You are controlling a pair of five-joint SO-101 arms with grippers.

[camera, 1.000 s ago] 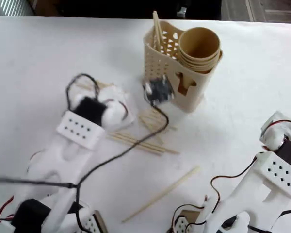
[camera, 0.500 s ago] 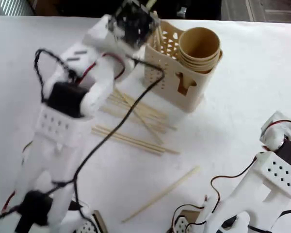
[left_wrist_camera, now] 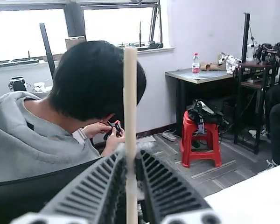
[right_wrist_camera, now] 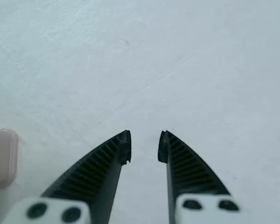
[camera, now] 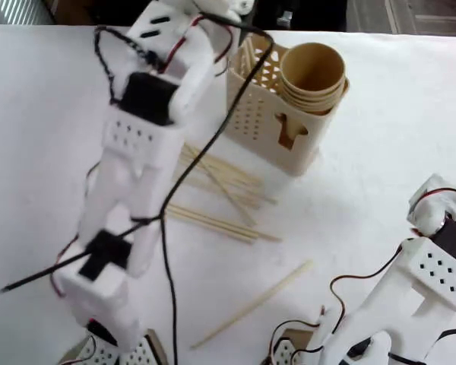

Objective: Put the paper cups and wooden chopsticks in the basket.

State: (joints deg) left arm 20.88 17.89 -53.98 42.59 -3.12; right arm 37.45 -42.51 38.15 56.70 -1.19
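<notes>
A cream perforated basket (camera: 260, 114) stands at the back of the table with stacked paper cups (camera: 313, 72) in its right half and chopsticks (camera: 247, 57) leaning in its left half. My left arm (camera: 148, 122) stretches up to the basket's far left corner. There my left gripper (left_wrist_camera: 129, 151) is shut on a wooden chopstick (left_wrist_camera: 130, 93), which stands upright between the jaws. More chopsticks (camera: 213, 186) lie in a loose pile in front of the basket, and one (camera: 252, 304) lies apart near the front. My right gripper (right_wrist_camera: 143, 147) hangs open over bare table.
The right arm (camera: 433, 266) rests at the table's front right corner. A black cable (camera: 175, 205) trails from the left arm across the chopstick pile. White table (camera: 380, 167) lies open to the right of the basket.
The left arm has risen from the chopstick pile beside the basket and swung up toward the basket's far left. The right arm has not moved.
</notes>
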